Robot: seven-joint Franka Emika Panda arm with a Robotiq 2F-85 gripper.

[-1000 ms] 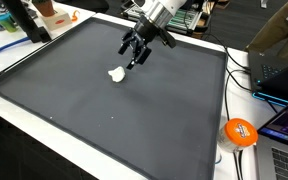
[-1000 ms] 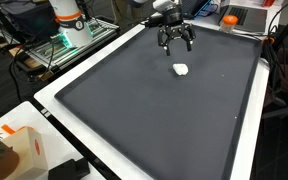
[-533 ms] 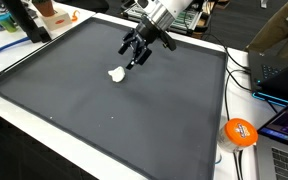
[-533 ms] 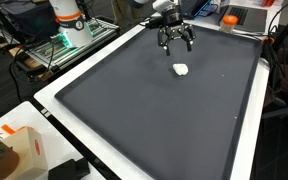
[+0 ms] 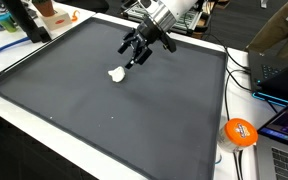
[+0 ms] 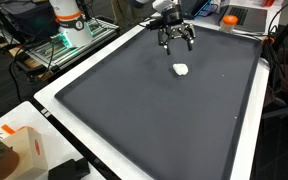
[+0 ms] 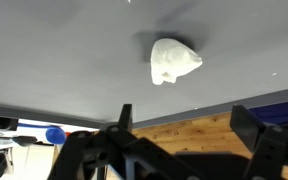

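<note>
A small white crumpled lump (image 5: 116, 73) (image 6: 181, 69) (image 7: 172, 60) lies on the dark grey mat (image 5: 104, 110) (image 6: 154, 110). My gripper (image 5: 135, 53) (image 6: 175, 42) (image 7: 184, 120) hangs open above the mat, a short way behind the lump and toward the mat's far edge, holding nothing. In the wrist view the two black fingers (image 7: 124, 115) frame empty space, with the lump lying on the mat beyond them.
An orange round object (image 5: 240, 131) sits off the mat beside cables and a laptop (image 5: 284, 135). A dark raised border (image 6: 79, 75) rims the mat. A cardboard box (image 6: 24, 150) and boxes (image 6: 249, 18) stand past the edges.
</note>
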